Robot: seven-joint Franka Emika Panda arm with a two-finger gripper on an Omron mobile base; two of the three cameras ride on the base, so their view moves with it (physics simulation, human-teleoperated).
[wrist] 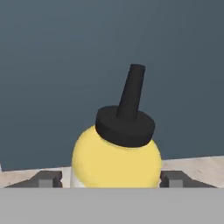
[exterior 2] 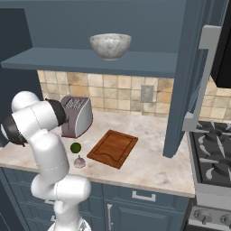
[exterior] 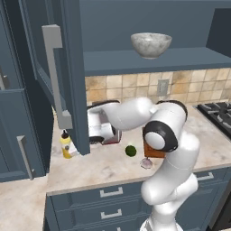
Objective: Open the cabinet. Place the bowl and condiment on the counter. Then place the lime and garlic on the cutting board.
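Note:
The cabinet stands open, its door [exterior: 67, 63] swung out at the left and its other door [exterior 2: 189, 67] at the right. The marble bowl [exterior: 151, 44] [exterior 2: 110, 45] sits on the cabinet shelf. The yellow condiment [exterior: 66, 145] stands upright on the counter [exterior: 113, 169] beside the left door. My gripper [wrist: 110, 179] is open around it, one fingertip [wrist: 48, 179] on each side, with a small gap on the left. The lime [exterior 2: 76, 147] and garlic [exterior 2: 79, 161] lie on the counter just left of the cutting board [exterior 2: 113, 148], which is bare.
A silver toaster [exterior 2: 76, 115] stands against the tiled wall behind the lime. A gas stove [exterior 2: 212, 144] borders the counter on the right. The open left door hangs over the counter's left end, close to the bottle. Drawers [exterior: 110, 193] run below.

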